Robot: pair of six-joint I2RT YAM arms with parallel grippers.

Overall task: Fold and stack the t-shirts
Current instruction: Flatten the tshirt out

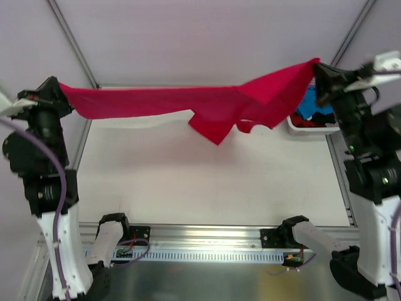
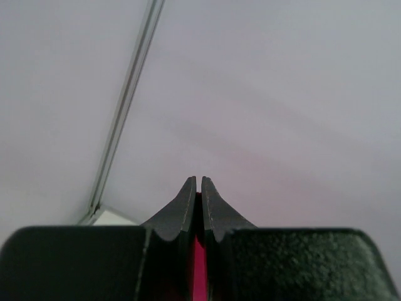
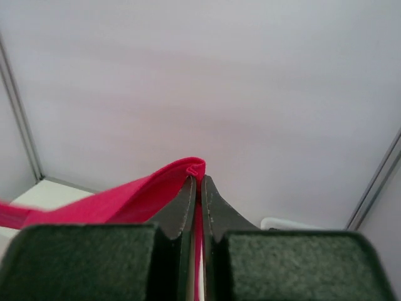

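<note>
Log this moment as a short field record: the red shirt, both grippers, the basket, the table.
red t-shirt: stretched in the air between the two arms, middle sagging, apparently clear of the table
left gripper: shut on the shirt's left end
right gripper: shut on the right end, a cloth fold poking above the tips
basket: white, at the table's far right, partly hidden behind the shirt
basket contents: blue cloth, plus dark and red cloth

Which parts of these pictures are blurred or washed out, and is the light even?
Top view: even light, soft overall, white arm parts at both edges washed out. Left wrist view: fingers slightly soft, wall featureless. Right wrist view: likewise, yet the hem of the red shirt is readable.
</note>
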